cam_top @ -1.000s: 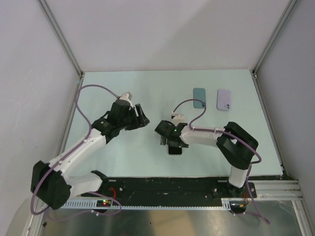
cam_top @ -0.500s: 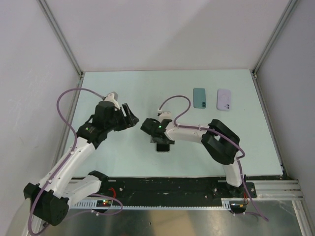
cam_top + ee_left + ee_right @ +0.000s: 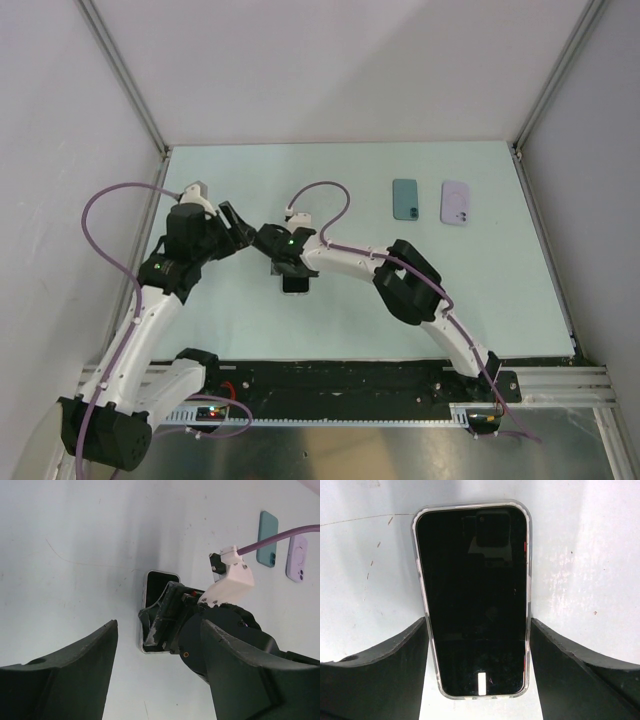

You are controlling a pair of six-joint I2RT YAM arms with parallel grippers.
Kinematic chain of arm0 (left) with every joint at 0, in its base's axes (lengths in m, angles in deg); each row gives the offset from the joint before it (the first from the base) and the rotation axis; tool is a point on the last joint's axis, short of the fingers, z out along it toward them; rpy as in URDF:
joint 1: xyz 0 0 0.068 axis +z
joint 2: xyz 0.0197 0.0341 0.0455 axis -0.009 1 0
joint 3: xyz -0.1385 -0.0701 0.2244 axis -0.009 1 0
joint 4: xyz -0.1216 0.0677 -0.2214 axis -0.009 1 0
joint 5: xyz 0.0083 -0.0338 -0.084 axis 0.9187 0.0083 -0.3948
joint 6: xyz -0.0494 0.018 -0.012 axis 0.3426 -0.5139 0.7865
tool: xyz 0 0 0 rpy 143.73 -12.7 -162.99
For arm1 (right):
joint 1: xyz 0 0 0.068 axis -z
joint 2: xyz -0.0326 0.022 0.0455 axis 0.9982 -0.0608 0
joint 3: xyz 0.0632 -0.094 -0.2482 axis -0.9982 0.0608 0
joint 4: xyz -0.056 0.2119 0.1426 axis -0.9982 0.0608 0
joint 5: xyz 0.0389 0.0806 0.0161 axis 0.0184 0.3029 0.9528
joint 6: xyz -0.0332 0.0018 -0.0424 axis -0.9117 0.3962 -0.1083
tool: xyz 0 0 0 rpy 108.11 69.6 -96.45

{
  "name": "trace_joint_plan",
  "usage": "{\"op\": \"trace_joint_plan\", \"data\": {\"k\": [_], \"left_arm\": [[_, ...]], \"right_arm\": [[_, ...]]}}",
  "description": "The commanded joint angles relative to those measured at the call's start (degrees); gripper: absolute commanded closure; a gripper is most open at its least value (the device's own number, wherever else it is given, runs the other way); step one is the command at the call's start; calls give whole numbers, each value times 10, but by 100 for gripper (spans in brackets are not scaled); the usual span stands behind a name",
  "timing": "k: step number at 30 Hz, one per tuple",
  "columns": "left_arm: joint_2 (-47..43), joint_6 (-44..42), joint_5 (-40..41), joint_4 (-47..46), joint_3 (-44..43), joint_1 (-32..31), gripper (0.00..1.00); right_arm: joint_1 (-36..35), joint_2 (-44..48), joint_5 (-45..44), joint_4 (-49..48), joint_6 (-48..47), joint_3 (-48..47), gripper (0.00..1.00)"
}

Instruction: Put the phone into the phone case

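The phone (image 3: 475, 600) lies flat on the table, screen up, with black glass and a pale edge; its back is hidden. My right gripper (image 3: 479, 630) is opening around it, one finger against each long side near its lower end. In the top view the phone (image 3: 296, 285) sits left of centre under the right gripper (image 3: 288, 268). My left gripper (image 3: 240, 232) is open and empty just left of it. In the left wrist view the phone (image 3: 159, 580) and the right gripper (image 3: 172, 625) show beyond the open left gripper (image 3: 159, 630).
A teal phone case (image 3: 405, 199) and a lavender one (image 3: 456, 203) lie flat side by side at the back right of the table (image 3: 250, 180); both also show in the left wrist view. Frame posts and walls ring the table.
My right gripper has slid the phone leftwards across the table, from centre to left of centre. My left arm has drawn back to the left, its gripper still open.
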Motion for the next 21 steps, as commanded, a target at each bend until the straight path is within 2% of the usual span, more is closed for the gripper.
{"op": "trace_joint_plan", "data": {"k": [1, 3, 5, 7, 12, 16, 21], "left_arm": [[-4, -22, -59, 23, -13, -3, 28], [-3, -22, -58, 23, -14, -1, 28], [-4, -21, -58, 23, -14, 0, 27], [-7, -21, -57, 23, -15, 1, 26], [-11, -19, -51, 22, -22, 2, 23], [-16, -17, -53, 18, -17, 3, 23], [-15, -5, -81, -8, 9, 2, 23]], "right_arm": [[-2, -12, -8, -15, -10, -45, 32], [-2, -4, -7, -28, -20, -34, 17], [-2, 16, -2, -54, -33, -10, 7], [2, 46, 11, -93, -50, 24, 2], [28, 139, 67, -185, -82, 133, 1], [64, 217, 64, -194, -101, 201, 1], [187, 314, 58, -184, -143, 274, 1]]}}
